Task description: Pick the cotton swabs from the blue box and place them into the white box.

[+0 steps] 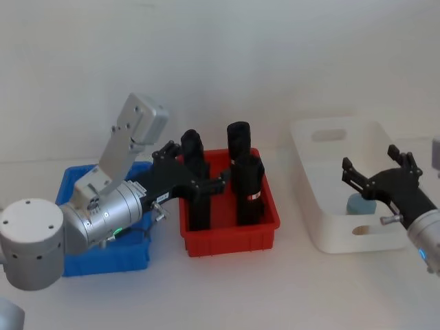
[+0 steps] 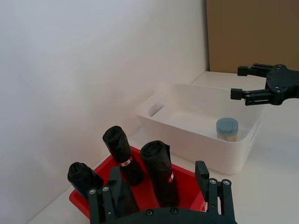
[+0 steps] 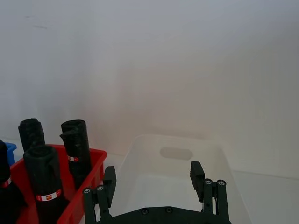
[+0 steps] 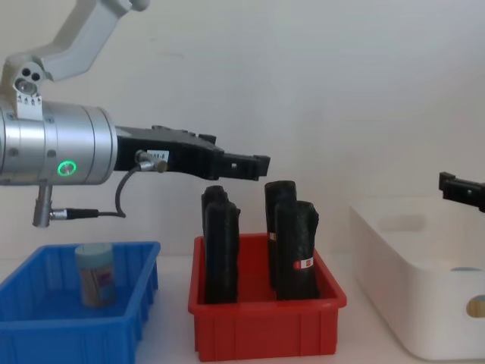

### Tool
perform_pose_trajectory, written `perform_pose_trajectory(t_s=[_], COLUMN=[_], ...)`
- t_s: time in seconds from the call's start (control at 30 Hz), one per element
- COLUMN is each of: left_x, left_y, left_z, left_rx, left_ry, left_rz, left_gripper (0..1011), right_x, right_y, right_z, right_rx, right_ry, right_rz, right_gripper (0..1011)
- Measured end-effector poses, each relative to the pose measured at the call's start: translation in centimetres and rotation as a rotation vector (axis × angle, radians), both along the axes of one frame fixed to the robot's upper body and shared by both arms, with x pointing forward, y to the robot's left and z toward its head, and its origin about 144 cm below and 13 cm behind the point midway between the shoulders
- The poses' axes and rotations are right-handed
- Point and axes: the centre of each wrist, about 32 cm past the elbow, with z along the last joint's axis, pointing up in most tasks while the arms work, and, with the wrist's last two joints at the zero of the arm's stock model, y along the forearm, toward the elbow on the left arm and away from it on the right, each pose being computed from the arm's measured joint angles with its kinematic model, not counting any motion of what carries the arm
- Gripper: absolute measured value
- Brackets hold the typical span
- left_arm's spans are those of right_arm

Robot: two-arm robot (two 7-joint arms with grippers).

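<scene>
Black fingers of the left gripper point(image 2: 150, 186) stand along the lower edge of the left wrist view. They are spread apart with nothing between them, over the red bin point(image 2: 187, 186) and its black rolls point(image 2: 159, 168). Toward the upper right of that frame the right gripper point(image 2: 237, 82) hangs above the white box point(image 2: 187, 135), its jaws likewise released and empty. One tub of cotton swabs point(image 2: 227, 129) stands upright on the white box's floor, so that part looks done. At the lower left of the chest view another tub point(image 4: 96, 274) stands inside the blue box point(image 4: 45, 334), beneath the left arm, and neither gripper touches it. I judge the task about halfway: that tub has yet to be grasped, carried past the red bin and set in the white box. The left arm hides part of the blue box in the head view, so I cannot tell whether more tubs wait there.
</scene>
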Motion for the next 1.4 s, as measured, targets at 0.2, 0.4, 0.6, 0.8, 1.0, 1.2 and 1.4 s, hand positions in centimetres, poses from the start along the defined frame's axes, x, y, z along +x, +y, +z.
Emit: perform_pose_trajectory(t_s=[0.2,0.4,0.6,0.8,1.0,1.2,1.4], left_x=[-0.8,-1.8,-2.7,-3.6,-4.9,-5.6,-6.0], left_y=[-0.6,-1.2,-1.8,-2.3,-2.9,-3.3,-3.5], left_z=[-1.3,-2.6,-3.9,-4.9,-6.3,-7.0,-7.4], left_rx=[-0.006,-0.015,-0.028,-0.042,-0.066,-0.082,-0.09], left_ry=[-0.035,-0.07,-0.103,-0.13,-0.164,-0.184,-0.193], left_rz=[0.048,0.097,0.144,0.186,0.239,0.272,0.287], left_gripper=[1004,1004,1004,1004,1004,1004,1004], right_x=[-1.8,-3.5,-5.4,-6.9,-7.5,-7.5,-7.5], right_y=[0.7,1.4,2.1,2.7,2.9,2.9,2.9], right_z=[-0.1,0.0,0.1,0.3,0.4,0.4,0.4], right_rx=[0.007,0.017,0.027,0.036,0.041,0.042,0.042], right_ry=[0.011,0.021,0.032,0.042,0.046,0.046,0.046], right_rz=[0.026,0.053,0.081,0.104,0.112,0.113,0.113], right_gripper=[1002,1002,1002,1002,1002,1002,1002])
